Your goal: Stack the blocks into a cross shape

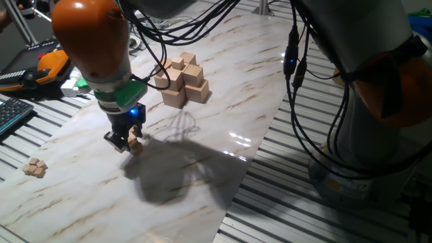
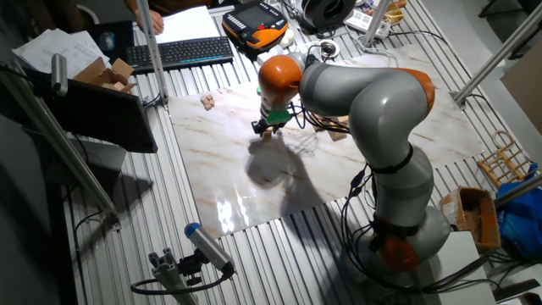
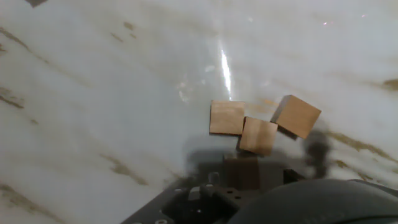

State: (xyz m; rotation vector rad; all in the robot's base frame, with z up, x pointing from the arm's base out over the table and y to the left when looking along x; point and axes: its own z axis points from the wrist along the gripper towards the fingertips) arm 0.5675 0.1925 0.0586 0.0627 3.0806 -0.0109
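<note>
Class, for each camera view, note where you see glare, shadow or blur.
One fixed view: the arm throws a dark shadow on the marble table beside the gripper, glare to its right. The other fixed view: sharp, with glare on the table's near edge. Hand view: soft focus, a bright streak above the blocks.

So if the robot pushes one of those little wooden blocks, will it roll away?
Probably not. Each small block has flat faces and square corners, so it would likely slide on the shiny marble tabletop. It looks stiff, solid wood, probably light.
</note>
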